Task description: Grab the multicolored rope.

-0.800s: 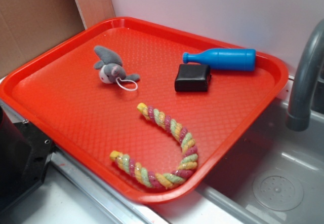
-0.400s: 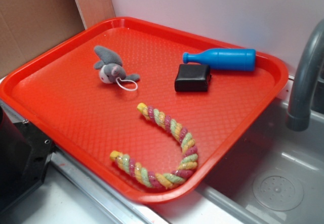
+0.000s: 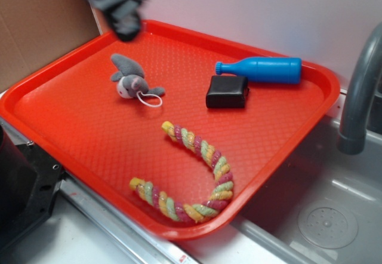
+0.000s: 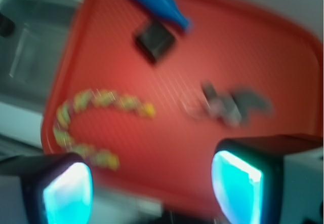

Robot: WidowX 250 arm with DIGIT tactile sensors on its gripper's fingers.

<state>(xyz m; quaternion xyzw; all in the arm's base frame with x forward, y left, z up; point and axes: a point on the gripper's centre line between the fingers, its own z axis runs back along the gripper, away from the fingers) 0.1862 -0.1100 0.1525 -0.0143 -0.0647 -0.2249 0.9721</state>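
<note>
1. Nearest the exterior camera, the multicolored rope (image 3: 190, 177) lies in a C-curve by the front rim of the red tray (image 3: 71, 132), well apart from the hand (image 3: 122, 13) and not touched by it.
2. Mid-tray there's a grey plush toy (image 3: 132, 79) sitting just below the hand, with a black block (image 3: 227, 91) off to the side.
3. Blue bottle (image 3: 262, 70) lies past the block.
4. The hand hangs blurred over the far corner; in the wrist view its fingers (image 4: 68, 191) are spread apart, gripping nothing.
</note>
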